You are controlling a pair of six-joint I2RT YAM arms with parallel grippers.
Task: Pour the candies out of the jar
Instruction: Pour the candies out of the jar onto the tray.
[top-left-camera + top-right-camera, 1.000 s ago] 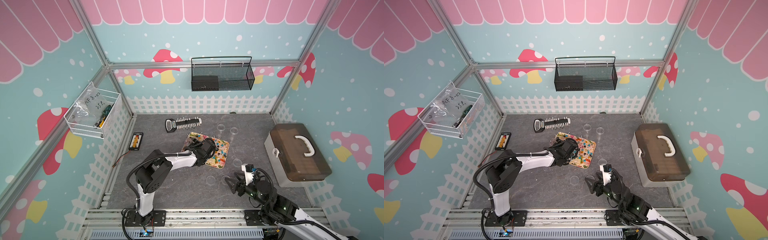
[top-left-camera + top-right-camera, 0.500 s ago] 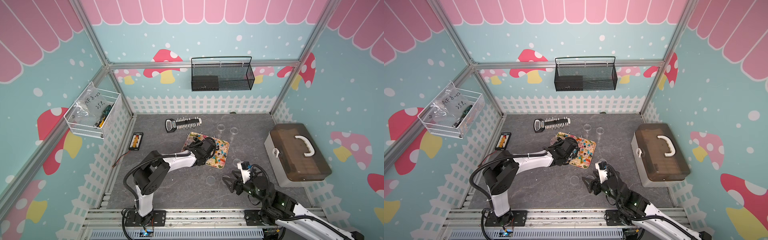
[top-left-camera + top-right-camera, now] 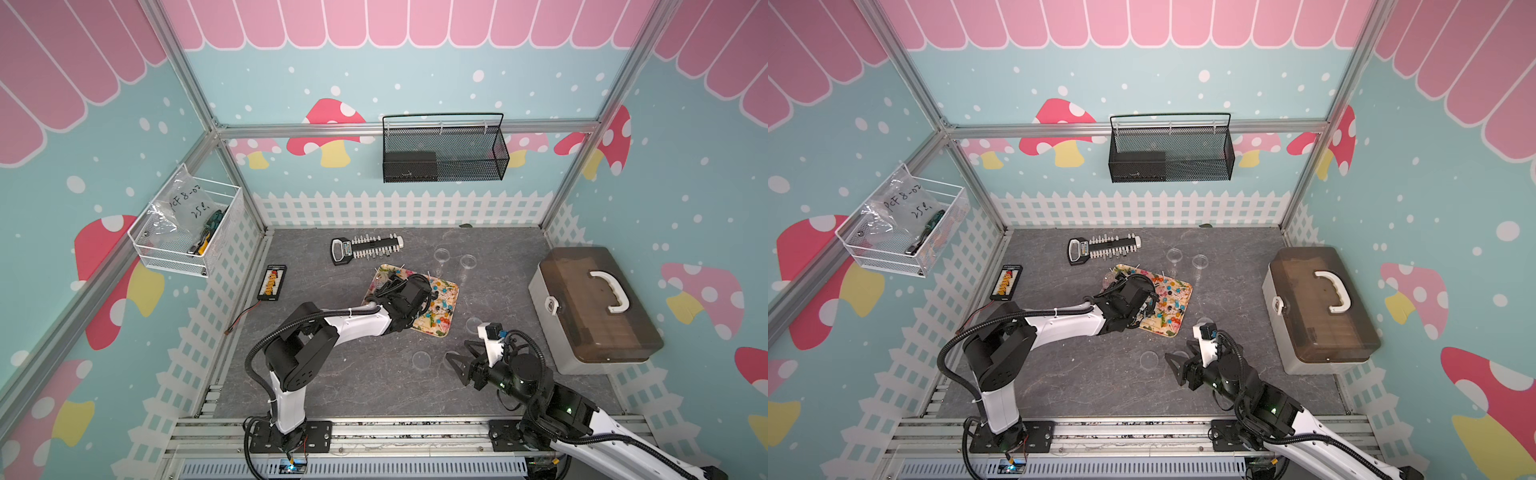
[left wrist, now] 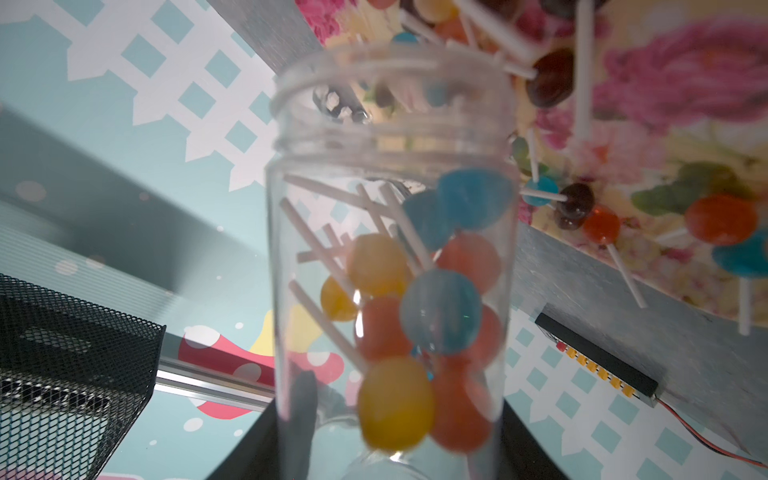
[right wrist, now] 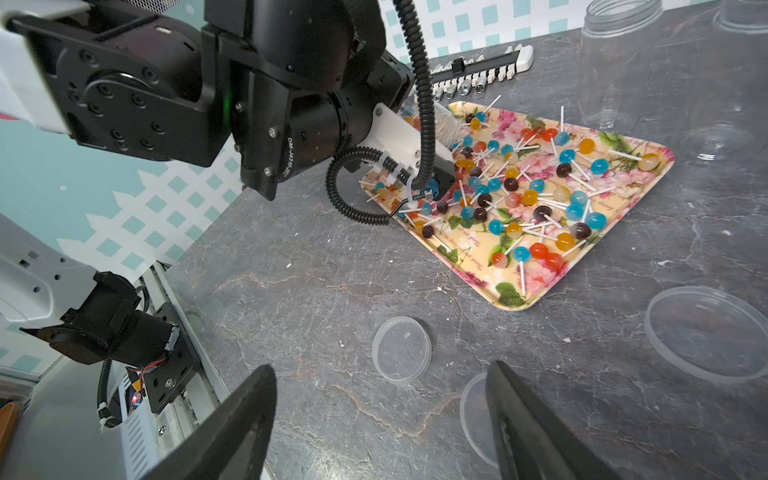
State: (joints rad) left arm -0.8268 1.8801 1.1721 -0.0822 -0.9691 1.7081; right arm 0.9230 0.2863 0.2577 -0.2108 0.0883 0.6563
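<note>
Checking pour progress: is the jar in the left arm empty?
Not empty: several candies sit inside the jar, seen through its clear wall.

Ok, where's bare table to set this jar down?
Widest bare patch for the jar: front of the table, between the left arm's base and the right end effector. Also bare between the black strip and the tray. Crowded: lids by the right end effector, empty jars behind the tray.

Both top views look steeply down from high above the front edge onto the whole grey table (image 3: 374, 386). The left wrist camera sits close behind a clear jar (image 4: 390, 249), facing the floral tray (image 4: 685, 104); the right wrist camera looks low across the table at the same tray.
</note>
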